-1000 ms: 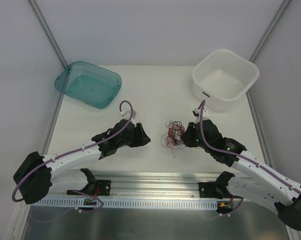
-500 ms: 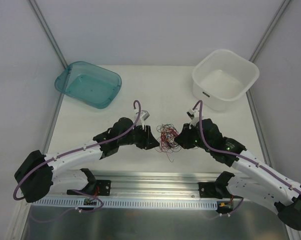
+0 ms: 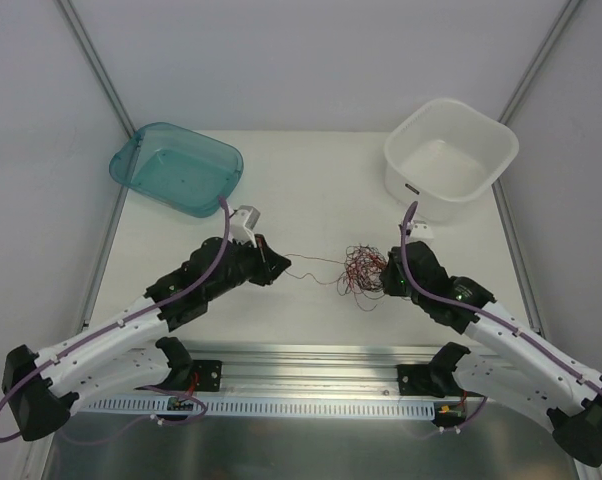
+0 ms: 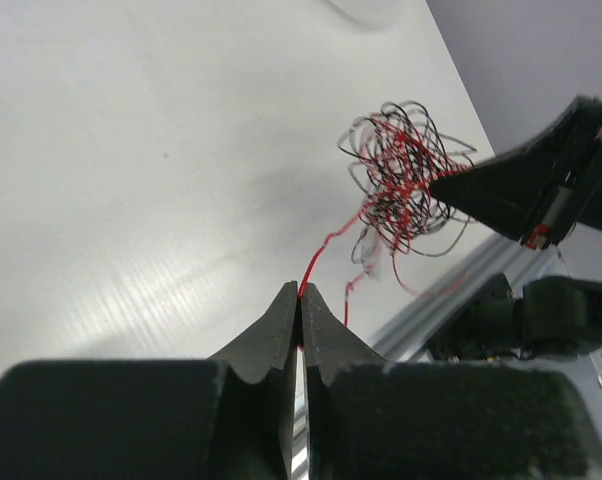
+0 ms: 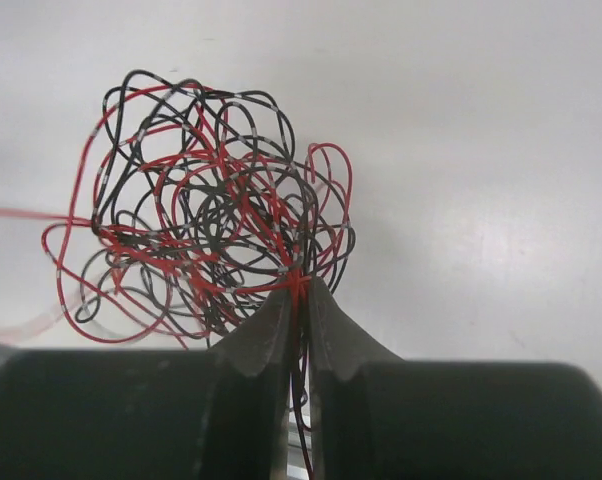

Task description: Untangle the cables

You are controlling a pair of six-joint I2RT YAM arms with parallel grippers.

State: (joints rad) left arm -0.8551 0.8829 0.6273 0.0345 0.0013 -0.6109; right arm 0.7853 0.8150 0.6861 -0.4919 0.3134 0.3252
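Note:
The cables (image 3: 363, 272) are a wiry ball of thin red and black strands held up above the white table, right of centre. My right gripper (image 3: 385, 279) is shut on several strands at the ball's right edge (image 5: 299, 285); the ball (image 5: 211, 230) spreads out above its fingertips. My left gripper (image 3: 278, 262) is shut on one red strand (image 3: 316, 265) that stretches from its tips to the ball. In the left wrist view the strand (image 4: 316, 262) leaves the closed tips (image 4: 300, 290) toward the ball (image 4: 406, 175).
A teal bin (image 3: 176, 168) stands at the back left and a white bin (image 3: 451, 158) at the back right, just behind the right arm. The metal rail (image 3: 311, 375) runs along the near table edge.
My left gripper closed on a red strand at the ball, then pulled back left, drawing the strand out. The ball shifted slightly right with my right gripper.

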